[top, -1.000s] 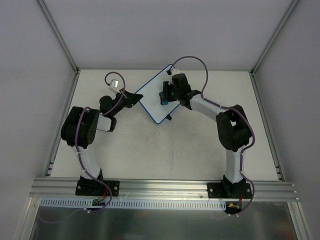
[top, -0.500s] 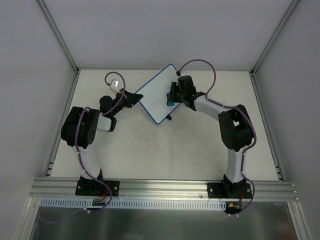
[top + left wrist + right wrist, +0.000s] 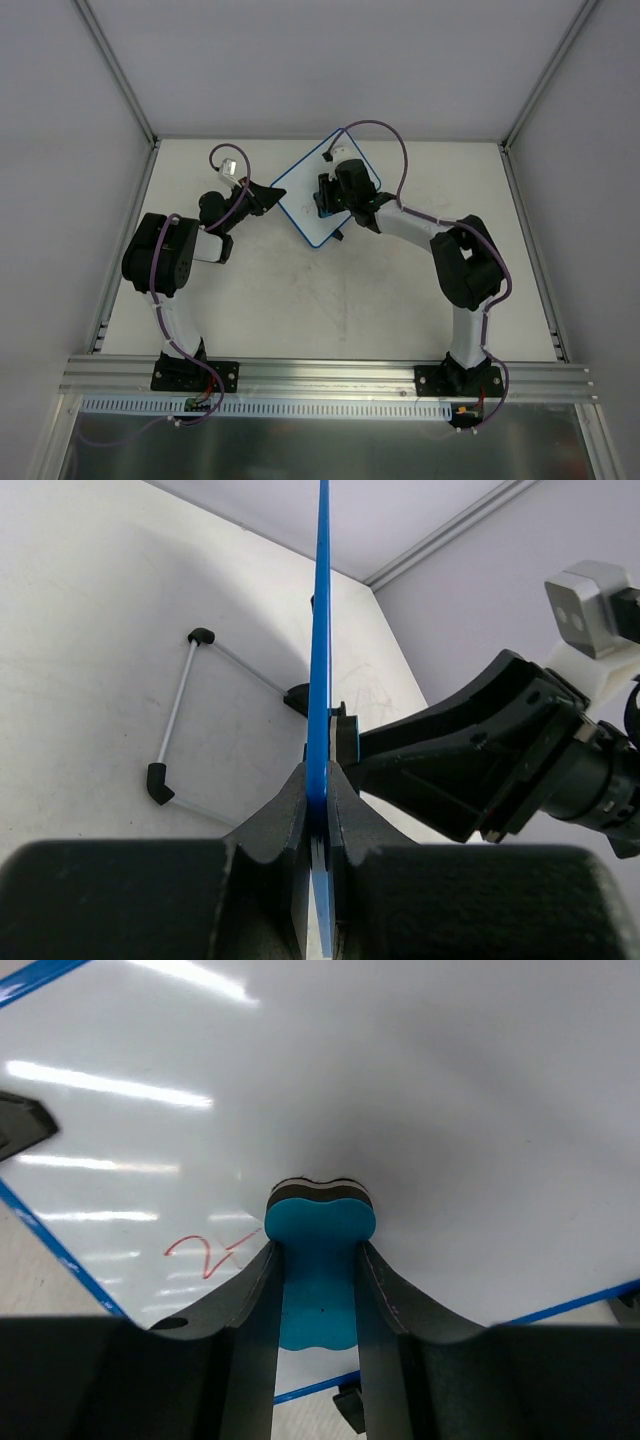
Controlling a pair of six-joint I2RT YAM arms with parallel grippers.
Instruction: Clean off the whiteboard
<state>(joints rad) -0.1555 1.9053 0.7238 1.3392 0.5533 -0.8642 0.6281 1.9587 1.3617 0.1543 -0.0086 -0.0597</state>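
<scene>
Right wrist: right pincer (image 3: pixel 318 1252) clamps eraser (image 3: pixel 320 1222) against whiteboard (image 3: pixel 430 1090); left pincer (image 3: pixel 320 777) grips its edge.

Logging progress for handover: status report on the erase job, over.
Copy: left gripper shut on whiteboard rim; right gripper shut on blue eraser, against the board face. One red mark not yet wiped. Nothing in the way.

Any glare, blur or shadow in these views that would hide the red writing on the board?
Right wrist: ceiling-light streaks glare across the upper left of the small white blue-rimmed whiteboard, yet the red scribble is legible; the dark fingers nearest the lens look soft. Left wrist: the board is edge-on, its face unseen. Top external: even light, writing too small to make out.
</scene>
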